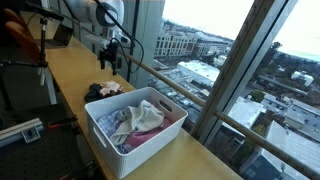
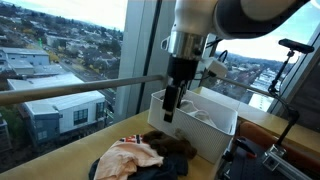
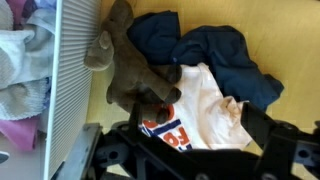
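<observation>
1. A long tan wooden counter [image 1: 70, 80] is running beside tall glass windows [image 1: 225, 40] that are overlooking city rooftops.
2. A white ribbed plastic basket [image 1: 150, 148] is sitting on the counter, holding pale laundry.
3. A white printed T-shirt [image 3: 200, 100], a navy blue garment [image 3: 215, 50] and a grey-brown stuffed toy animal [image 3: 130, 75] are lying heaped on the counter beside the basket, all touching.
4. A black two-finger gripper [image 2: 172, 112] is hanging just above the heap, jaws standing apart and holding nothing.
5. In the wrist view the gripper is covering part of the shirt's print.

Body: glossy white rounded arm [image 2: 250, 15], dark joint bands, grey wrist section, matte black metal tool [image 2: 171, 112] with slim fingers.
</observation>
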You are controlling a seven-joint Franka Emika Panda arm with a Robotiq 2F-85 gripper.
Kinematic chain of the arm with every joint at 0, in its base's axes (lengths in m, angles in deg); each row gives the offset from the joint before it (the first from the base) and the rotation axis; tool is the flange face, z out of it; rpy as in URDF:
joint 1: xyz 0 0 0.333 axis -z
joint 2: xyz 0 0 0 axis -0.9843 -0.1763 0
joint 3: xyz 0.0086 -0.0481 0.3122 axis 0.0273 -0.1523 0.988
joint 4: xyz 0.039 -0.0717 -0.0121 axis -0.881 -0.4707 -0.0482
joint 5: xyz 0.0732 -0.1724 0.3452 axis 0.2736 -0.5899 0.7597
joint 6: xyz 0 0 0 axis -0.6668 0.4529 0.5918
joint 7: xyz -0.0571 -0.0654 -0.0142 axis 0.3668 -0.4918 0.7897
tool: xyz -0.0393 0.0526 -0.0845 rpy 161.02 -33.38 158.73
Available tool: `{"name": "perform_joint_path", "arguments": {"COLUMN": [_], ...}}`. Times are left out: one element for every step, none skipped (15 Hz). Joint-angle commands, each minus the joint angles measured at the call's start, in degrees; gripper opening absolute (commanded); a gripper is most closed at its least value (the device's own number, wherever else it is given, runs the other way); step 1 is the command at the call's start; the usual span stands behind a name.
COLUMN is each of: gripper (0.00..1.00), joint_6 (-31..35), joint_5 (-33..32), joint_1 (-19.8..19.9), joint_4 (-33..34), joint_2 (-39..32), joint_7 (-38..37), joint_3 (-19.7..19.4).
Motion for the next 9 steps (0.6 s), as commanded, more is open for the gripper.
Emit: {"name": "perform_joint_path", "arguments": {"gripper": [1.00,1.00,1.00,1.00,1.00,1.00,1.00,1.00,1.00], "joint_6": [1.6,1.6,1.7,1.7,1.7,1.7,1.6,1.6,1.7], "joint_5": [-4.3,-5.4,-6.6,-7.8,-9.1,-10.2,-11.2,-12.1,-12.9], "joint_1": [-1.5,-1.9,-2.1,-2.3,-2.5,-2.7,-2.8,-2.8,-2.8], "joint_4": [0.9,1.3,1.6,2.0,2.4,2.8,3.2,3.7,3.9], "joint_2": [-6.0,-7.6,-9.1,-10.5,-11.8,-12.8,-13.8,-14.7,-15.5], "joint_7": [-1.0,-1.0,-0.9,-0.9,-0.9,-0.8,-0.8,-0.7,-0.6], "joint_3": [-1.2,-1.7,-2.1,-2.7,-3.4,-3.9,-4.5,-5.0,-5.5]}}
